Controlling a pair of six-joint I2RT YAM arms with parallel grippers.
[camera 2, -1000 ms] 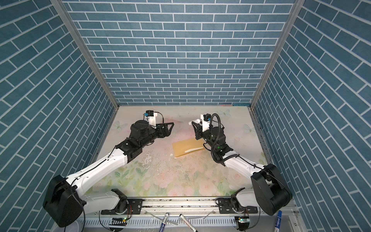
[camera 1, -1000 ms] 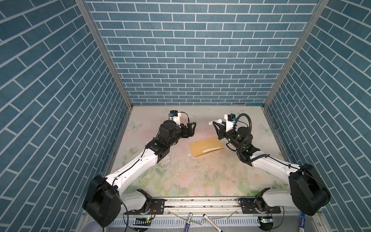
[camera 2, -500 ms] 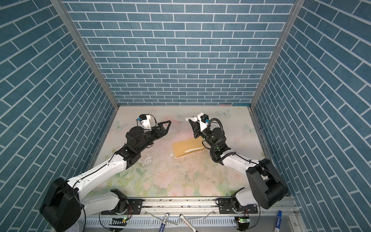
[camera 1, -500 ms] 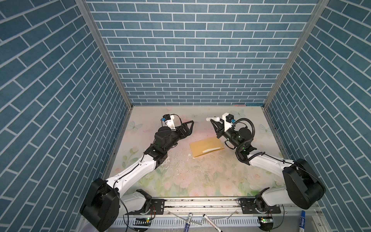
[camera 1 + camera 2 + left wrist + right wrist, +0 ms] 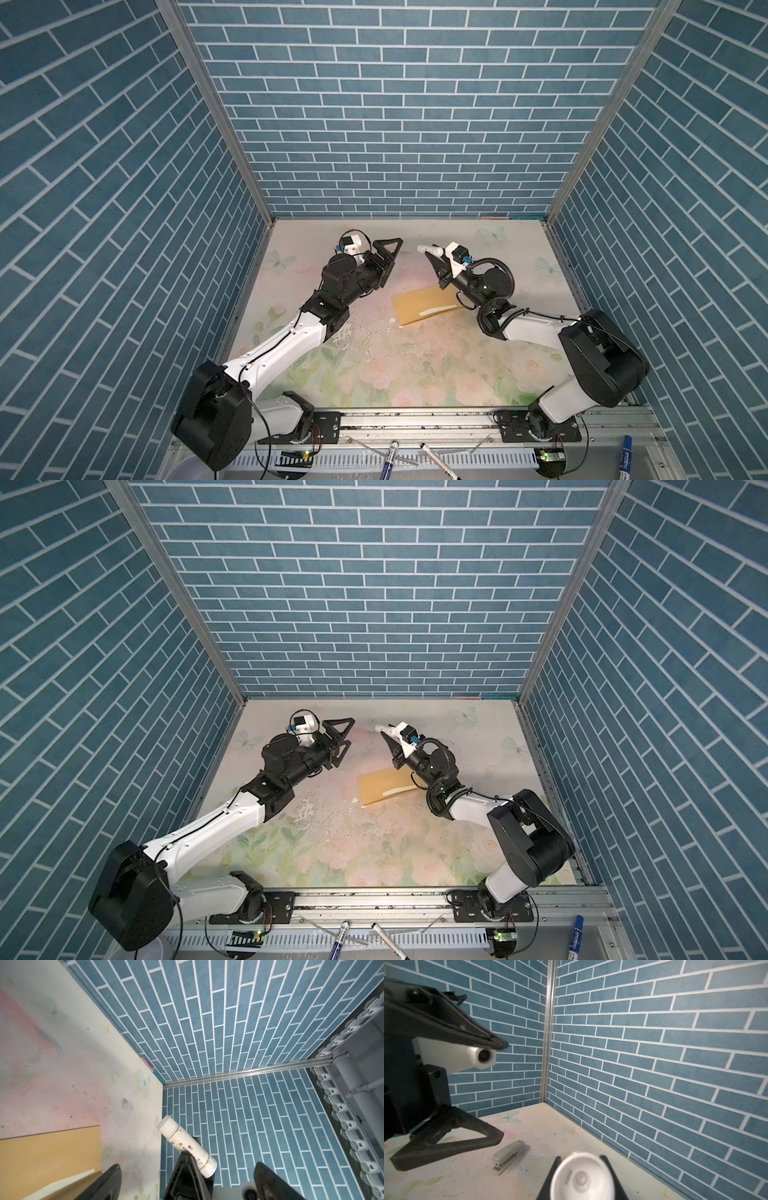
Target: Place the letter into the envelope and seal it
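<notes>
**Desk:** What is the setting?

**Photographer:** A tabletop (image 5: 415, 374) printed with pale roses and butterflies and flecked with dark specks and white scuffs. Blue brick-pattern walls (image 5: 395, 124) box it in on three sides. Marker pens (image 5: 388, 457) lie by the metal rail at the front.

**Desk:** Where is the envelope?

**Photographer:** The mustard-yellow envelope (image 5: 419, 303) lies flat on the tabletop between the two arms, nearer the right one. That arm covers its right end in both top views.

**Desk:** Which way does it run?

**Photographer:** Its long axis runs across the tabletop, tilted so the right end sits closer to the back wall. A pale cream strip (image 5: 436, 311) shows along its front long edge, and I cannot tell what it belongs to. Nor can I make out which way the flap points.

**Desk:** And the grippers?

**Photographer:** The left gripper (image 5: 388, 259) hangs above the tabletop, left of the envelope, jaws spread wide and holding nothing. The right gripper (image 5: 434, 257) is clamped on a white tube (image 5: 428, 249), raised off the surface with its tip aimed toward the left gripper. In the right wrist view, a grey stapler (image 5: 508, 1154) lies on the tabletop below the left gripper.
</notes>
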